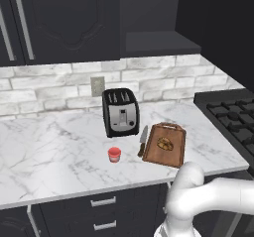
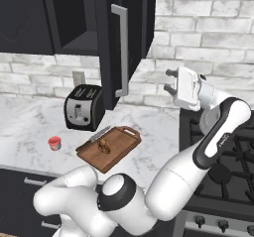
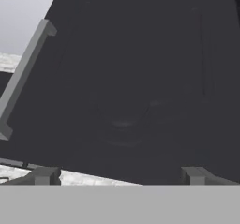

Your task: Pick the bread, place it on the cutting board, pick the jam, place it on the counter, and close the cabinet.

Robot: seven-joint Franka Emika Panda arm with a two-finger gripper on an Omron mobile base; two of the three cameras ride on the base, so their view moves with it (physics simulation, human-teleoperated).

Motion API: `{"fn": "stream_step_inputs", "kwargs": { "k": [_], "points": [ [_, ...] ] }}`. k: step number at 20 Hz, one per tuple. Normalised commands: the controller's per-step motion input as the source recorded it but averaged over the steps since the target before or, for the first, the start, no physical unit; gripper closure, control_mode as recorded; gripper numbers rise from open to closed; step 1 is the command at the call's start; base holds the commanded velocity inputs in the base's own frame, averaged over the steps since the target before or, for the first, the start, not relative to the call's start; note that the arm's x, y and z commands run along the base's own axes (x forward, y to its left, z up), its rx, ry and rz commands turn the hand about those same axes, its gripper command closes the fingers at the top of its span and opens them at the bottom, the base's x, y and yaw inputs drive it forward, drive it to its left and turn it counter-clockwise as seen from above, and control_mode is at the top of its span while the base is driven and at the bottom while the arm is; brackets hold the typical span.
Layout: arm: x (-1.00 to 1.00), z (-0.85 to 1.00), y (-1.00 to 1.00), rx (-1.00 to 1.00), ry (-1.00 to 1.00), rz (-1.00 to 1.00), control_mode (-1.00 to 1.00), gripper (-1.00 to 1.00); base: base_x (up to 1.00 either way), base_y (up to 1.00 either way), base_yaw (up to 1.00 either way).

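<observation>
I see my gripper (image 2: 170,81) spread wide and holding nothing, raised facing the open cabinet door (image 2: 130,37) at its 9 o'clock, bread (image 2: 103,145) resting mid cutting board (image 2: 121,141), jam (image 2: 54,143) on the counter (image 2: 25,127) at the board's 9 o'clock, well apart.

left of the pincer (image 2: 170,81), the cabinet (image 2: 131,28) looked matt black with a brushed metal handle (image 2: 119,50); below lay a veined marble table (image 1: 49,151) and wooden cutting board (image 2: 121,149).
</observation>
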Motion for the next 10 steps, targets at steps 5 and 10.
{"fn": "stream_step_inputs", "kwargs": {
  "k": [5,10],
  "points": [
    [0.00,0.12,0.06,0.00,0.00,0.00,-1.00,-1.00,0.00,0.00,0.00],
    [-0.02,0.05,0.00,0.00,0.00,0.00,-1.00,-1.00,0.00,0.00,0.00]
  ]
}}
